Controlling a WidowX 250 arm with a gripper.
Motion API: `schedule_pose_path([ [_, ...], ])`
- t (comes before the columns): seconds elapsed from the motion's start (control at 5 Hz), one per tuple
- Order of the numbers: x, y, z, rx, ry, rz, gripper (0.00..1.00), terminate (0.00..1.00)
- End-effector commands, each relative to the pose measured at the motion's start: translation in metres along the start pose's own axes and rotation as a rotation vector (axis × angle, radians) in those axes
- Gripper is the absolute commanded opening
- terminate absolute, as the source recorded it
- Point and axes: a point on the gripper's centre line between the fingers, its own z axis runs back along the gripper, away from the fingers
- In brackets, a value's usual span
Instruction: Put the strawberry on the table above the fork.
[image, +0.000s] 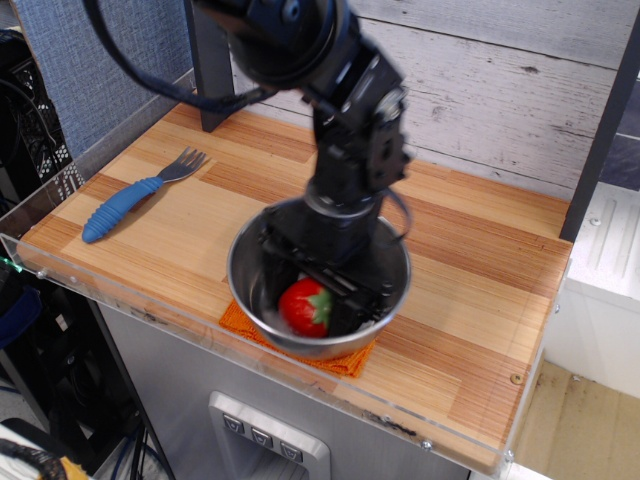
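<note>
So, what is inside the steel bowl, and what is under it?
Inside the steel bowl are the strawberry and the gripper around it. Under it lies an orange cloth; only its front edge shows.

Even, bright indoor light, mostly sharp.
Soft light falls from above on the table (470, 270), leaving faint shadows. The steel bowl (392, 262) carries pale glare along its rim, and the strawberry (305, 307) shows small glossy highlights. The black arm (340, 120) is slightly motion-blurred. The left edge sits dim.

No readable text, labels, brands, numbers or signs anywhere in view.
</note>
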Motion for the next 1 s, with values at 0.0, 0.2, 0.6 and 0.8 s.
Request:
schedule_pose_path([
  [0.0, 0.003, 0.025, 0.01, -0.013, -0.026, 0.05, 0.0, 0.0],
  [0.2, 0.004, 0.038, 0.027, -0.05, -0.07, 0.059, 0.0, 0.0],
  [0.6, -0.001, 0.06, 0.089, -0.155, -0.278, 0.035, 0.0, 0.0],
  [0.8, 0.002, 0.089, 0.089, -0.155, -0.289, 0.095, 0.0, 0.0],
])
